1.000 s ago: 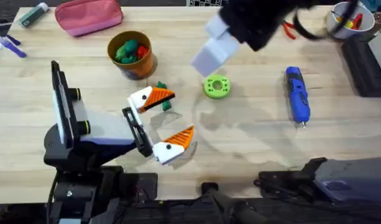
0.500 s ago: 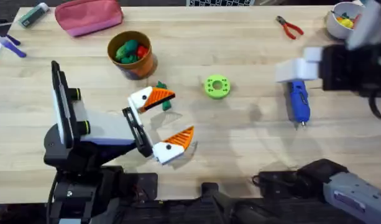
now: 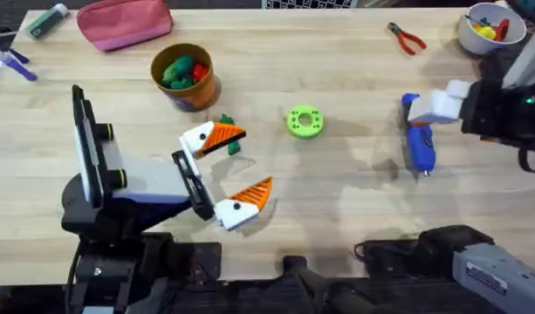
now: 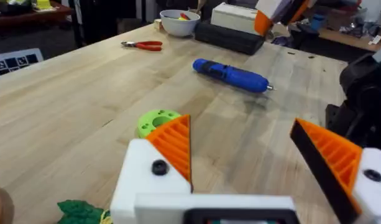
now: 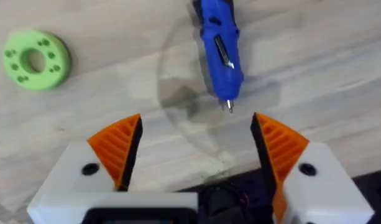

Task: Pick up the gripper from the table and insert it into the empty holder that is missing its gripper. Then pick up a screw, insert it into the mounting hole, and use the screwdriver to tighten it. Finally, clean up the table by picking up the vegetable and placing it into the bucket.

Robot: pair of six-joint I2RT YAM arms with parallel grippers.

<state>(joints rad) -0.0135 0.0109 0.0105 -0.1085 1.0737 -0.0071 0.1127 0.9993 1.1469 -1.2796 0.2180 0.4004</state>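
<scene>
My left gripper (image 3: 236, 170) rests open low over the table. Each of its white holders (image 3: 197, 138) carries an orange ribbed gripper piece (image 3: 225, 136). The dark-green vegetable (image 3: 231, 147) lies right beside the far finger, partly hidden by it, and shows at the left wrist view's edge (image 4: 81, 211). The orange-brown bucket (image 3: 202, 87) stands behind it with green and red toys inside. My right gripper (image 3: 437, 103) hangs open above the handle end of the blue screwdriver (image 3: 418, 144); the screwdriver's (image 5: 220, 50) metal tip points toward my right gripper (image 5: 196, 149). The screw is out of view.
A lime-green ring disc (image 3: 304, 121) lies mid-table. Red-handled pliers (image 3: 407, 37) and a white bowl (image 3: 490, 24) sit at the back right, and a pink pouch (image 3: 126, 22) at the back left. Bare wood stretches between the ring and the screwdriver.
The right arm swung from high over the middle of the table to the right and came down over the screwdriver. The left arm stayed still.
</scene>
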